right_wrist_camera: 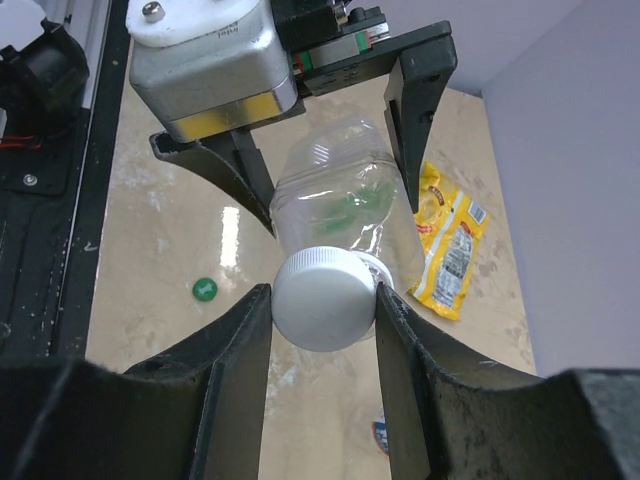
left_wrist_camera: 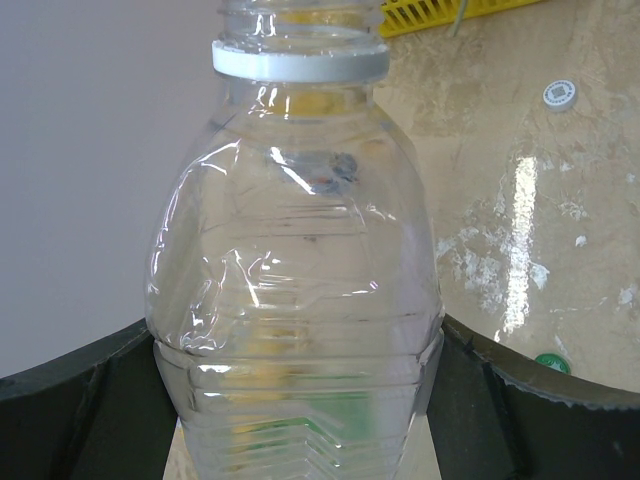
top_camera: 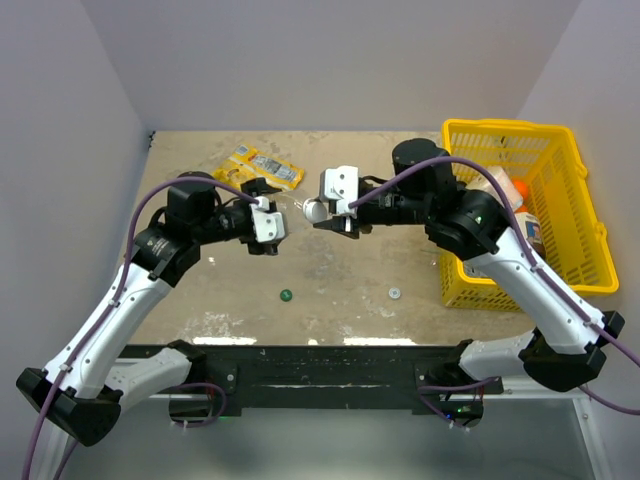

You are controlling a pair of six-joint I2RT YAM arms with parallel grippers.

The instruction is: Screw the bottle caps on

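A clear bottle [top_camera: 296, 208] is held tilted in the air, neck end higher, between my two grippers. My left gripper [top_camera: 268, 222] is shut on its body, and its dark fingers [left_wrist_camera: 90, 400] press both sides of the bottle [left_wrist_camera: 300, 300]. My right gripper [right_wrist_camera: 323, 310] is shut on a white cap [right_wrist_camera: 325, 298] set against the mouth of the bottle [right_wrist_camera: 345, 200]; the white neck ring [left_wrist_camera: 300, 62] shows just behind. I cannot tell whether the threads have caught. A dark green cap [top_camera: 286, 295] and another white cap [top_camera: 394, 293] lie loose on the table.
A yellow snack packet [top_camera: 258, 168] lies at the back left of the table. A yellow basket [top_camera: 575, 190] with bulkier containers stands at the right edge, close behind my right arm. Grey walls close in the back and both sides.
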